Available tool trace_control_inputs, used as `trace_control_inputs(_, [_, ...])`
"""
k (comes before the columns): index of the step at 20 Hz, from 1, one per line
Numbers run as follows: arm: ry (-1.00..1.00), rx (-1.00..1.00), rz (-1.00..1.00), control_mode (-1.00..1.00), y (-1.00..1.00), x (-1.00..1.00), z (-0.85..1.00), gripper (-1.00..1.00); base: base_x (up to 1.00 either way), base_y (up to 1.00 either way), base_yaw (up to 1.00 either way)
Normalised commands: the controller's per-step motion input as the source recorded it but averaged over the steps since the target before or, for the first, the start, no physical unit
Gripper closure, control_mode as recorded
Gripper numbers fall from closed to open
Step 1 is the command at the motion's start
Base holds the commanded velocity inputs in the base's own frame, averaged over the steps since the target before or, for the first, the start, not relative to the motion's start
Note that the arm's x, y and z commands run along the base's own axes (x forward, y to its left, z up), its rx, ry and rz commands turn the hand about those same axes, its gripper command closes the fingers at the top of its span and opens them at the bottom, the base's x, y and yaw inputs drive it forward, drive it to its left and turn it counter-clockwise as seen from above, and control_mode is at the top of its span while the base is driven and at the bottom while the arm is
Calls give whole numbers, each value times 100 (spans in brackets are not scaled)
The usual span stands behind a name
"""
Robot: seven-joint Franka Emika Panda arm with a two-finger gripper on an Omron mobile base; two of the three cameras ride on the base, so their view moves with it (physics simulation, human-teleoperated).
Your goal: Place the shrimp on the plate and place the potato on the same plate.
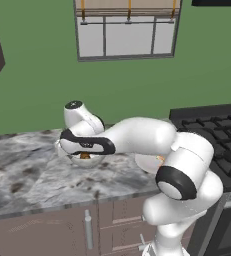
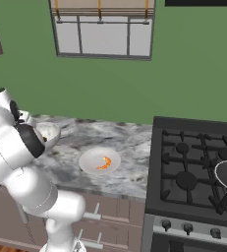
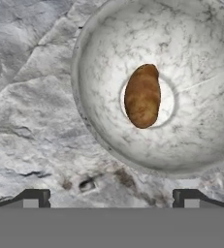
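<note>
With the shrimp [image 2: 104, 163] on the plate [image 2: 88, 165], the potato [image 3: 142, 96] is next — fingers [image 3: 36, 197] spread above its bowl [image 3: 91, 116], needing to centre and descend.

The shrimp [image 2: 103, 163], a bright orange crescent, lies on the plate [image 2: 89, 164], just right of the plate's middle. The plate is round, shallow and off-white (wider than the bowl) and sits near the counter's front edge, toward the stove end. The potato [image 3: 142, 96], a brown oval lump, lies at the bottom of the white bowl [image 3: 99, 58], farther left on the counter.
</note>
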Motion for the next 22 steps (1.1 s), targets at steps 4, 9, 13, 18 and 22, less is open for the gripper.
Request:
trace_control_inputs(4, [-1,0,5,-100,13,20,-21,-100,0,0,0])
trace_control_inputs(9, [0,0,3,-100,6,28,-13,-100,0,0,0])
trace_control_inputs(13, [0,0,1,-100,2,31,-7,-100,0,0,0])
trace_control_inputs(18, [0,0,1,-100,11,10,-22,-100,0,0,0])
trace_control_inputs(22, [0,0,1,-100,18,0,-14,-100,0,0,0])
